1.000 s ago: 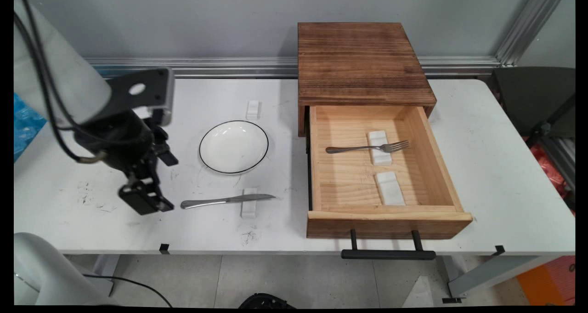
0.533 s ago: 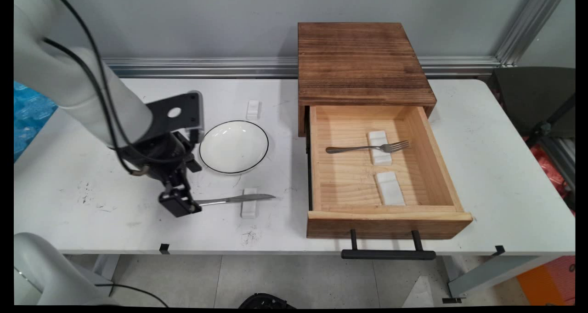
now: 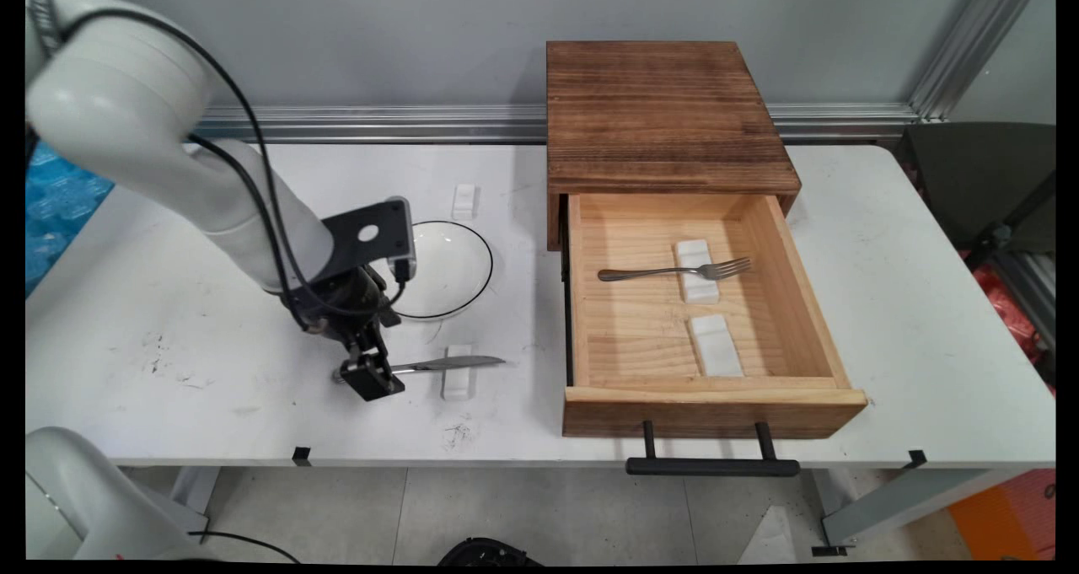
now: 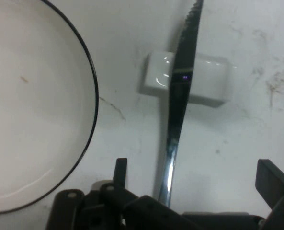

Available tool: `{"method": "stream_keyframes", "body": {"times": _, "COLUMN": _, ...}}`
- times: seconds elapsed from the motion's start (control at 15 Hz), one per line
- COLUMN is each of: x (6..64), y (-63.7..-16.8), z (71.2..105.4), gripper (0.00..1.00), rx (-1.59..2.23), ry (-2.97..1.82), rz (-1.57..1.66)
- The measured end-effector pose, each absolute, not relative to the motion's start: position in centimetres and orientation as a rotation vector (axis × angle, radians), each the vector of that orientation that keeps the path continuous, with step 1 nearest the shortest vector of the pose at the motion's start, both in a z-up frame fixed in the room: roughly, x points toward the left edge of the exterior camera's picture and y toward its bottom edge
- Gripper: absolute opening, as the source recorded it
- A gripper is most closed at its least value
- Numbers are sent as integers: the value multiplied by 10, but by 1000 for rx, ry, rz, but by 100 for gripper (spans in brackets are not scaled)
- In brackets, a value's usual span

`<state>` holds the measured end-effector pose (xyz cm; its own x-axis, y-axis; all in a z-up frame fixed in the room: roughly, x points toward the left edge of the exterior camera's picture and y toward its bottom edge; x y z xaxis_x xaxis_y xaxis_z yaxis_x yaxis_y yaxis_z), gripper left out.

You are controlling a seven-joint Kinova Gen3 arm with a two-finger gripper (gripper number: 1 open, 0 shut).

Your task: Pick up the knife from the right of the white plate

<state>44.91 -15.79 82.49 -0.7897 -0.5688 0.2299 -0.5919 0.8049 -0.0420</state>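
A silver table knife (image 3: 451, 362) lies on the table with its blade across a small white rest (image 3: 456, 380). My gripper (image 3: 371, 378) hangs low over the knife's handle end, just in front of a white plate with a black rim (image 3: 487, 258). In the hand view the gripper (image 4: 195, 173) is open, with the knife (image 4: 177, 110) running up between the two fingers (image 4: 272, 179) and over the white rest (image 4: 206, 86). The plate's rim (image 4: 95, 96) curves along the left. The handle's end is hidden under the hand.
A dark wooden box (image 3: 662, 110) stands at the back, and its pale drawer (image 3: 716, 397) is pulled out towards the front edge. Inside it a fork (image 3: 674, 271) lies on a white rest (image 3: 696, 283), with a second rest (image 3: 716, 346) bare. Another white rest (image 3: 464, 201) sits behind the plate.
The arm has swung rightwards from the table's left part, bringing the gripper down over the knife's handle. Knife, plate and drawer have not moved.
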Motion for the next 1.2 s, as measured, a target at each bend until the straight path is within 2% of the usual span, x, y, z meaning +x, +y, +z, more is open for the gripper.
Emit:
{"method": "stream_keyframes", "body": {"times": 0.53, "x": 448, "y": -177, "z": 788, "gripper": 100, "rx": 912, "ry": -2797, "rz": 119}}
{"method": "stream_keyframes", "body": {"times": 1.07, "x": 451, "y": -184, "z": 780, "gripper": 100, "rx": 892, "ry": -2810, "rz": 87}}
{"method": "stream_keyframes", "body": {"times": 1.13, "x": 452, "y": -185, "z": 780, "gripper": 0, "rx": 888, "ry": -2812, "rz": 84}}
{"method": "stream_keyframes", "body": {"times": 1.2, "x": 453, "y": -185, "z": 781, "gripper": 0, "rx": 885, "ry": -2813, "rz": 82}}
